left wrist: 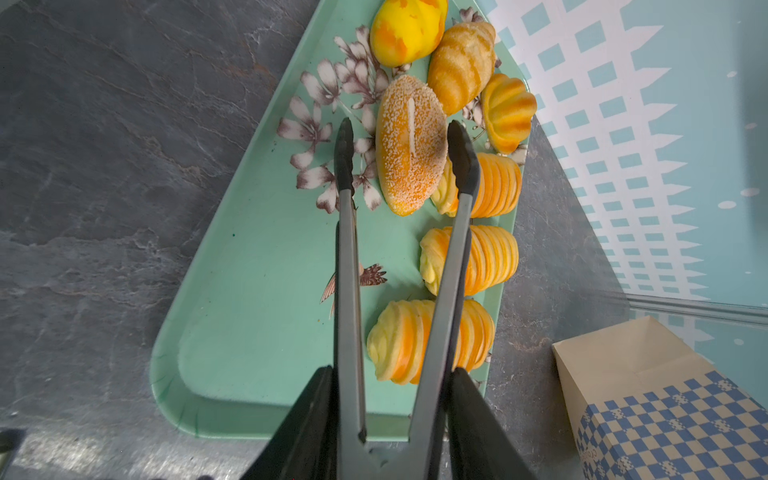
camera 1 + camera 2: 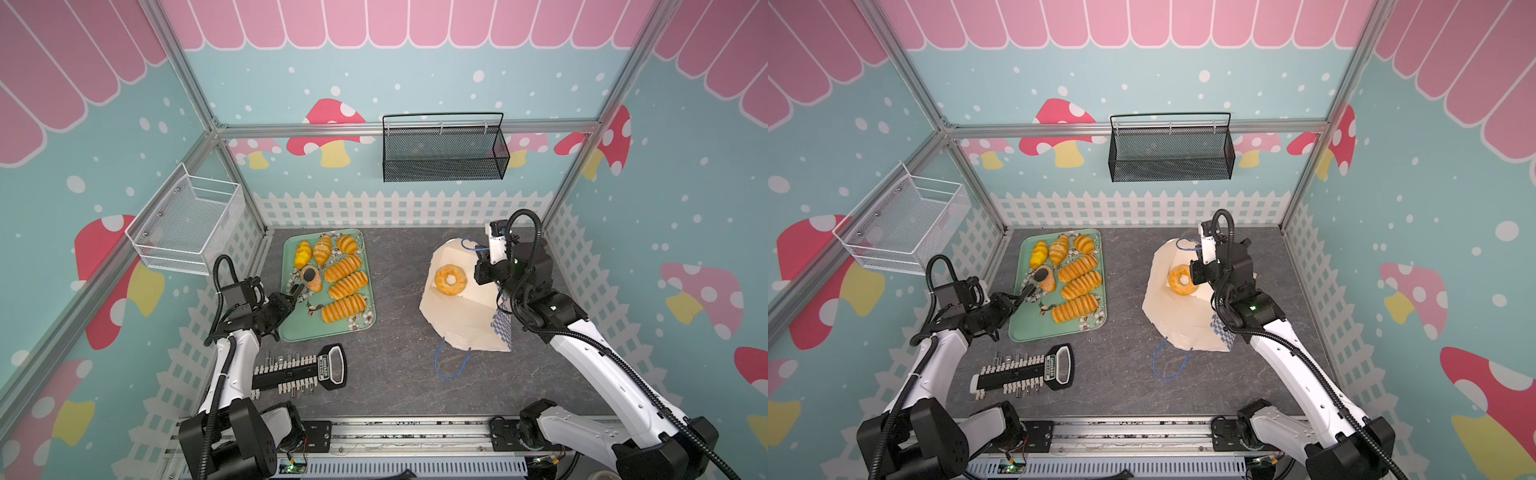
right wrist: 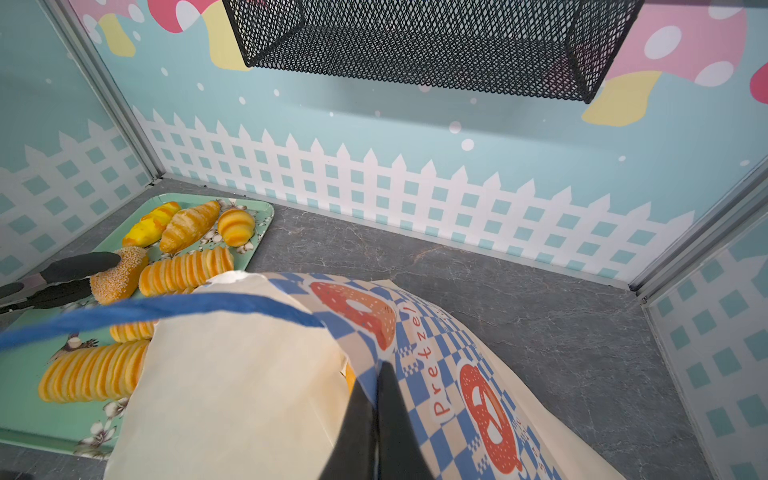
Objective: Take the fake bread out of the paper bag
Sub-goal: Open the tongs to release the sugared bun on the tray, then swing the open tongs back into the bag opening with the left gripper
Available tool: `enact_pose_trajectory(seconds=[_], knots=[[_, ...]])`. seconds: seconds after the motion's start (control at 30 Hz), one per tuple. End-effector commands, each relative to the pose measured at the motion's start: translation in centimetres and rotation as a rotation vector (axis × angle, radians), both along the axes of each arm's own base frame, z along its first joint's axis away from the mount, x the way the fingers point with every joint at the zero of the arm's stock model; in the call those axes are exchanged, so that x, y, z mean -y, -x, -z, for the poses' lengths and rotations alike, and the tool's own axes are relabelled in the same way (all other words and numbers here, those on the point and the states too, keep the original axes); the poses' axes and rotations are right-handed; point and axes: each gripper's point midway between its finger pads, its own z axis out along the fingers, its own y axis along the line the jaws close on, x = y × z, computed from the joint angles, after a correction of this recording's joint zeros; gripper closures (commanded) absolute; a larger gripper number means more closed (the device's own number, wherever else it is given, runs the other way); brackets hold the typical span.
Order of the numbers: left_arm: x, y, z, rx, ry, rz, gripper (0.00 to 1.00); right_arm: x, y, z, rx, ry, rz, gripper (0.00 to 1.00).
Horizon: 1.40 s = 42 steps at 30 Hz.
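The left gripper (image 1: 392,382) clamps the handles of a pair of tongs (image 1: 347,249), whose black tips stand apart on either side of a sesame bun (image 1: 409,141). The bun lies on the green tray (image 1: 249,332) at the far left corner of the desk (image 2: 395,332). One tip is clear of the bun and the other sits at its edge, though contact cannot be told.

The right gripper (image 3: 376,415) is pinched tight on the wall of the paper bag (image 2: 457,324), which sits on the right half of the desk. Its mouth is open, and one doughnut (image 2: 451,280) lies inside.

The step looks like picking the bun up. To do it well, the tongs should spread until both tips are clear, then close on the bun and rise straight up. A sideways swing could drag the bun or nudge the ribbed loaf (image 1: 494,185) just beside it. The bag mouth should be held wide for the bun.
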Motion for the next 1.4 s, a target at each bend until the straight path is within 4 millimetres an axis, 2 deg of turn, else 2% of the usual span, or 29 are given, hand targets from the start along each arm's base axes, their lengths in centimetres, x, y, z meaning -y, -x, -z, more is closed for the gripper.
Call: enact_pose_trajectory(seconds=[0.0, 0.43, 0.63, 0.8, 0.87, 1.0, 1.17, 1.37], knots=[[-0.8, 0.5, -1.3, 0.001, -0.038, -0.024, 0.57, 0.2, 0.5, -1.5, 0.042, -0.022, -0.005, 1.0], [0.5, 0.9, -5.3, 0.08, -0.046, 0.043, 0.54, 0.2, 0.6, -1.7, 0.041, -0.027, -0.007, 1.0], [2.2, 1.3, -9.3, 0.165, -0.064, 0.092, 0.6, 0.1, 0.5, -1.6, 0.035, -0.019, -0.006, 1.0], [3.6, 2.0, -13.0, 0.227, -0.134, 0.134, 0.69, -0.1, 0.2, -1.8, 0.034, -0.024, -0.012, 1.0], [3.5, 2.1, -13.2, 0.214, -0.154, 0.144, 0.75, -0.3, 0.2, -1.8, 0.032, -0.03, -0.018, 1.0], [3.5, 2.0, -12.3, 0.185, -0.164, 0.164, 0.89, -0.6, 0.1, -1.7, 0.026, -0.043, -0.03, 1.0], [3.7, 1.9, -13.1, 0.21, -0.172, 0.176, 1.0, -0.5, 0.2, -1.9, 0.03, -0.04, -0.027, 1.0], [5.8, 1.8, -16.6, 0.309, -0.171, 0.26, 1.0, -0.5, 0.1, -1.7, 0.026, -0.036, -0.025, 1.0]])
